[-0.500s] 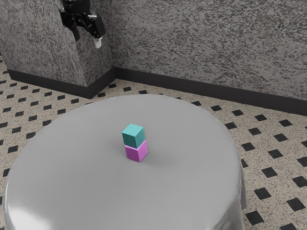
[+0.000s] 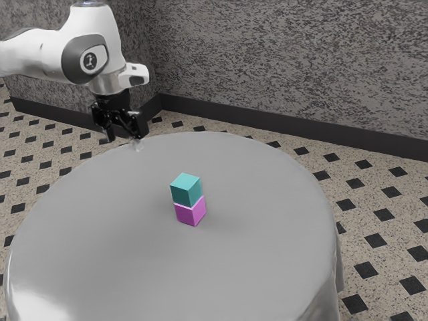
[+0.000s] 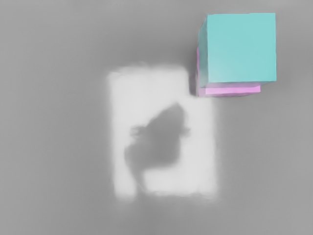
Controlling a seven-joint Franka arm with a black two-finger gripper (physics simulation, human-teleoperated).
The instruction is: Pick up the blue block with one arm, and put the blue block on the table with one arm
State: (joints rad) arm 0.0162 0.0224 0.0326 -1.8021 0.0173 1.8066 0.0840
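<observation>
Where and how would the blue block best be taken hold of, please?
I would bring the gripper straight down from above and close it on two opposite upright sides of the blue block. It is a level cube with flat, parallel faces and a bare top. Since it sits on the pink block, gripping above their seam should probably leave that one alone.

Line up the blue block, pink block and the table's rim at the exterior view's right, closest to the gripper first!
1. Blue block, stacked on top, nearest the gripper.
2. Pink block, just underneath the blue one.
3. Table's rim, at the exterior view's right, past both blocks.
</observation>
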